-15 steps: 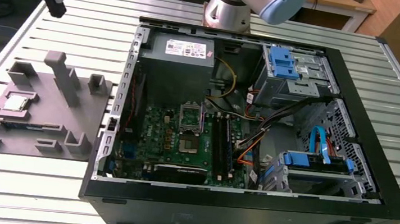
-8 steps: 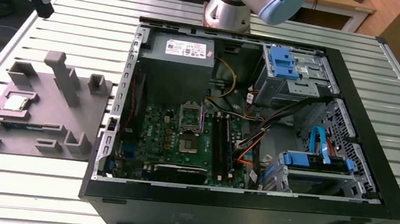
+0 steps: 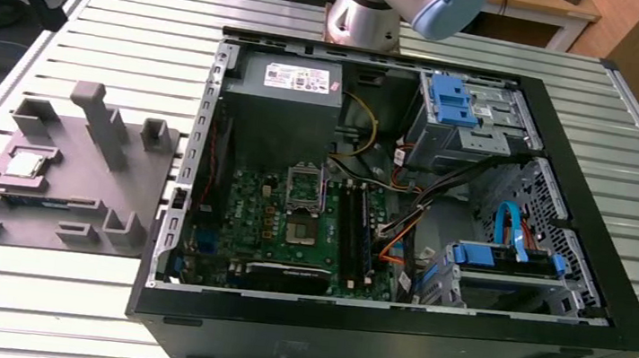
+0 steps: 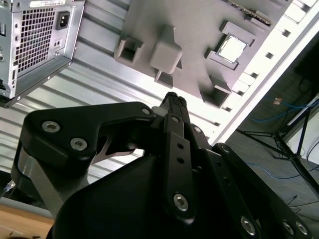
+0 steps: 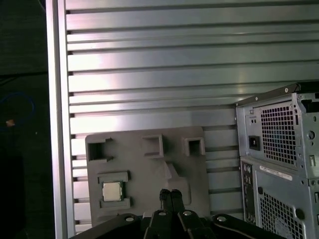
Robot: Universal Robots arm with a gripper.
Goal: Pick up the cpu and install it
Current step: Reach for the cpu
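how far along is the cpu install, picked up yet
Nothing looks done yet. The cpu sits in its recess on the grey holder, beside the computer case. The gripper is apart from it, jaws together, holding nothing. The socket on the motherboard looks empty, so pickup and installation are both left.

You are looking at a slatted metal counter (image 3: 132,22) that carries an open black computer case (image 3: 397,346), laid on its side with the inside facing up. Inside it you can see a grey power supply (image 3: 287,94) and a green motherboard (image 3: 243,215). Blue drive brackets (image 3: 450,99) sit toward the exterior view's right, and loose cables (image 3: 395,237) run between. A grey moulded holder (image 3: 79,170) with upright posts lies on the counter just beside the case, at the exterior view's left.
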